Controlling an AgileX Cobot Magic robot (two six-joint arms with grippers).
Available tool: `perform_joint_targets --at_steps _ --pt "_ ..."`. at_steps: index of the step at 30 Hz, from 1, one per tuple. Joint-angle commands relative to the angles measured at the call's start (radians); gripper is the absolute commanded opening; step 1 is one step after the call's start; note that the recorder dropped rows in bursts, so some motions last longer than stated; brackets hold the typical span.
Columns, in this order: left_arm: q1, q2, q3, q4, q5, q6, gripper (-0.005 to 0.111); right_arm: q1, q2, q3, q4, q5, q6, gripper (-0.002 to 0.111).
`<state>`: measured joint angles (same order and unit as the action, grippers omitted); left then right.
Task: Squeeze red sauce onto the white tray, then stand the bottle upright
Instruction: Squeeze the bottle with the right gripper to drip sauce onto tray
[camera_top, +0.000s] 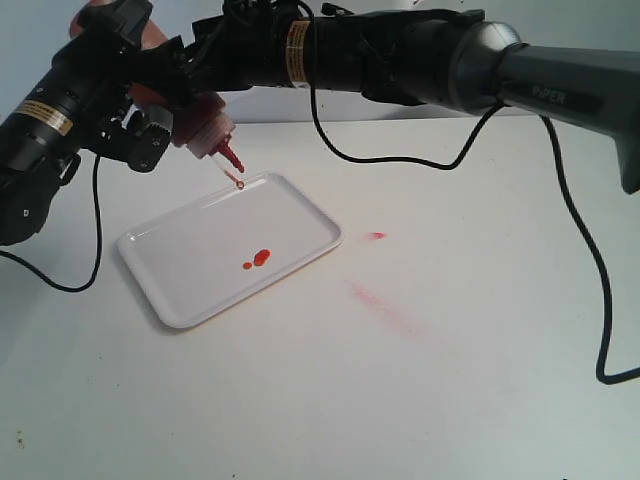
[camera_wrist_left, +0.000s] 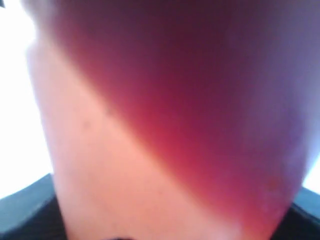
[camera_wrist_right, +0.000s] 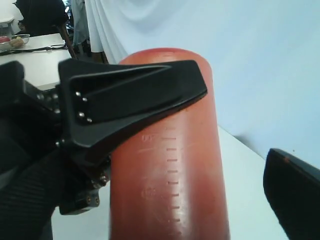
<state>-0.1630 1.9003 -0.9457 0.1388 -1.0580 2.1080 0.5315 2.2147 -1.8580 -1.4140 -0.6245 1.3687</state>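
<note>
We see the bottle (camera_top: 205, 135) tilted, nozzle down above a corner of the white tray (camera_top: 180, 315), so that red sauce (camera_top: 258, 260) lands inside. Left jaws hold it; right jaws stand wide around it.

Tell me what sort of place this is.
Probably a robotics lab test bench: two black cabled robot arms work over a plain white tabletop, a pale blue cloth backdrop hangs behind, and another table stands beyond.
</note>
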Motion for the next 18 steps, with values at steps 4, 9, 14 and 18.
perform_joint_targets --at_steps 4,9,14,18 --pt "-0.005 -0.01 -0.008 -0.005 -0.037 -0.013 0.0 0.013 -0.011 -0.006 -0.231 0.016 0.069 0.102" --pt "-0.005 -0.01 -0.008 -0.005 -0.037 -0.013 0.0 0.013 -0.009 -0.006 -0.27 0.045 0.076 0.102" --pt "-0.005 -0.01 -0.008 -0.005 -0.042 -0.013 0.0 0.013 -0.009 -0.006 -0.277 0.062 0.104 0.1" --pt "-0.005 -0.01 -0.008 -0.005 -0.042 -0.013 0.0 0.005 -0.023 -0.006 -0.277 0.073 0.106 0.096"
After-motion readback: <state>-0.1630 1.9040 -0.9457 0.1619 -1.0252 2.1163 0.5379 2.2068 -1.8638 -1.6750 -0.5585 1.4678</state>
